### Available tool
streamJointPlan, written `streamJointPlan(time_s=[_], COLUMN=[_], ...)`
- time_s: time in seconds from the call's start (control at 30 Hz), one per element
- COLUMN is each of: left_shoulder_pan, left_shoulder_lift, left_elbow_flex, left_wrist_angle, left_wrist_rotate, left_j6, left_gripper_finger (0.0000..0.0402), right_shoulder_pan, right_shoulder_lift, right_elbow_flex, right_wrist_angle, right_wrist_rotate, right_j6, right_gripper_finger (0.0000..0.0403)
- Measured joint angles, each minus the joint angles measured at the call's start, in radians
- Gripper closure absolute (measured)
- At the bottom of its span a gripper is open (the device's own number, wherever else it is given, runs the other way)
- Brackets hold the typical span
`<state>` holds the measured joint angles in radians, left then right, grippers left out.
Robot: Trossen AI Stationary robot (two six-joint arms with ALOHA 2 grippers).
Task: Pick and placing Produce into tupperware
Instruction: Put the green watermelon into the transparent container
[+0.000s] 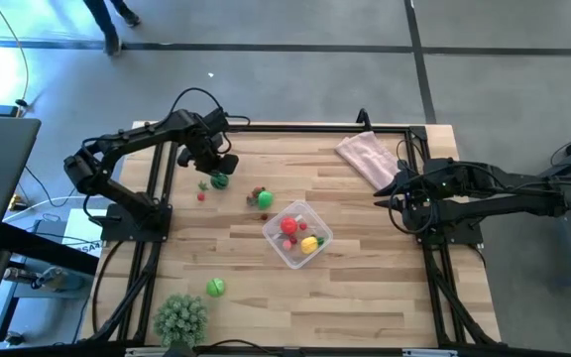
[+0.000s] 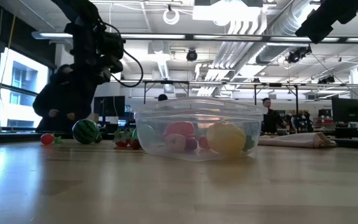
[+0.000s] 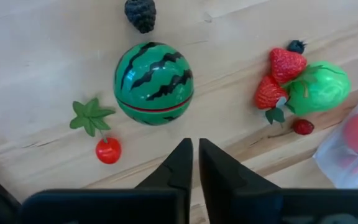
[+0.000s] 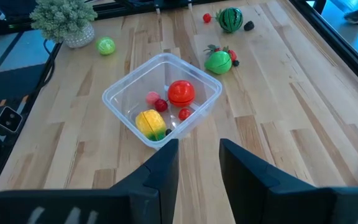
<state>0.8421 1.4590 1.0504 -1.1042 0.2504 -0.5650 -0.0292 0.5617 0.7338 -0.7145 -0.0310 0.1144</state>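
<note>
Hovering over the dark-striped green toy watermelon ball [image 3: 153, 83], the left pincer [image 3: 194, 163] is clenched on nothing, fingertips nearly touching. Step in hand, as I read it: lining up a pick on the loose produce at the far-left of the wooden bench [image 1: 385, 288]. The clear squarish plastic tupperware [image 1: 298, 234] sits mid-bench, already holding red and yellow pieces. Still out: the melon, a small red cherry tomato [image 3: 108, 150], the strawberry cluster with a bright green fruit [image 3: 319, 87], and a lone green piece [image 1: 215, 288] near the front. Next move needs the jaws spread wide before descending; a round ball may roll. The right pincer [image 4: 199, 163] waits at the right edge, partly spread, empty.
</note>
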Motion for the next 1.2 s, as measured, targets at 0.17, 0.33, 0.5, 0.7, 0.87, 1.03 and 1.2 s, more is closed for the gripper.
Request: streamJointPlan(time_s=[0.17,0.33,0.5,0.7,0.87,1.03,1.2], left_shoulder_pan=[0.000,0.000,0.000,0.000,0.000,0.000,0.002], left_shoulder_lift=[0.000,0.000,0.000,0.000,0.000,0.000,0.000], left_elbow_flex=[0.000,-0.007,-0.067,-0.120,-0.140,-0.154,-0.171], left_wrist_angle=[-0.001,0.008,0.030,0.114,0.167,0.210,0.218], left_wrist_rotate=[-0.013,-0.039,-0.039,-0.030,-0.051,-0.073,-0.120], left_j6=[-0.039,-0.050,-0.072,-0.076,-0.093,-0.098,-0.098], left_gripper_finger=[0.0314,0.0222,0.0137,0.0047,0.0008,0.0023,0.0014], right_shoulder_pan=[0.000,0.000,0.000,0.000,0.000,0.000,0.000], right_shoulder_lift=[0.000,0.000,0.000,0.000,0.000,0.000,0.000], right_elbow_flex=[0.000,0.000,0.000,0.000,0.000,0.000,0.000], right_wrist_angle=[0.000,0.000,0.000,0.000,0.000,0.000,0.000], right_wrist_rotate=[0.000,0.000,0.000,0.000,0.000,0.000,0.000], right_j6=[-0.001,-0.001,-0.001,-0.001,-0.001,0.000,0.000], right_gripper_finger=[0.0297,0.0297,0.0297,0.0297,0.0297,0.0297,0.0297])
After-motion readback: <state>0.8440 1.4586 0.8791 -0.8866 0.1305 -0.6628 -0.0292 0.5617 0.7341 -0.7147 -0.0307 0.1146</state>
